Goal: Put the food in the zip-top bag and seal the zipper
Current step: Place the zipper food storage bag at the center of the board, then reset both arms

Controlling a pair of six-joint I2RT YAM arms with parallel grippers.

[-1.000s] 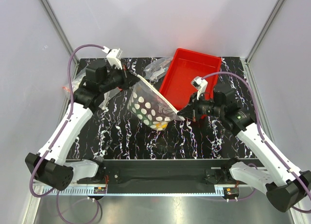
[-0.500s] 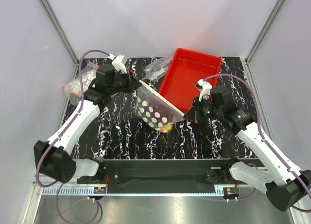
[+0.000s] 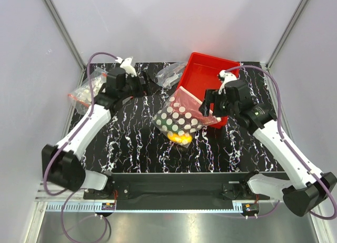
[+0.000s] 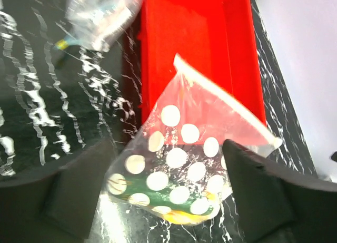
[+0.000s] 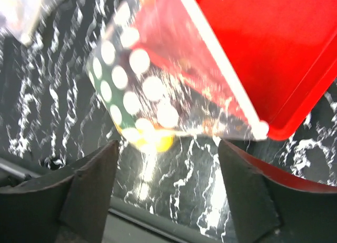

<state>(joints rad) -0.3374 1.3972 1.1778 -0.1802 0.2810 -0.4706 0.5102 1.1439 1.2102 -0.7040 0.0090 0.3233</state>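
Note:
The dotted zip-top bag lies loose on the black marbled table, its upper part leaning on the left rim of the red tray. Inside it I see the green cucumber and the orange-yellow fruit; the other food is hidden. The zipper shows as a pale strip along the mouth edge, over the tray; I cannot tell if it is sealed. My left gripper stands open, back-left of the bag and apart from it. My right gripper is open, just right of the mouth, holding nothing.
A smaller clear bag lies at the back, left of the tray. Another clear bag with red trim sits at the table's left edge. Grey walls close in the table on three sides.
Both grippers have opened and let go of the bag's mouth. The bag has dropped from hanging between them onto the table and the tray rim. Both arms have drawn back slightly.

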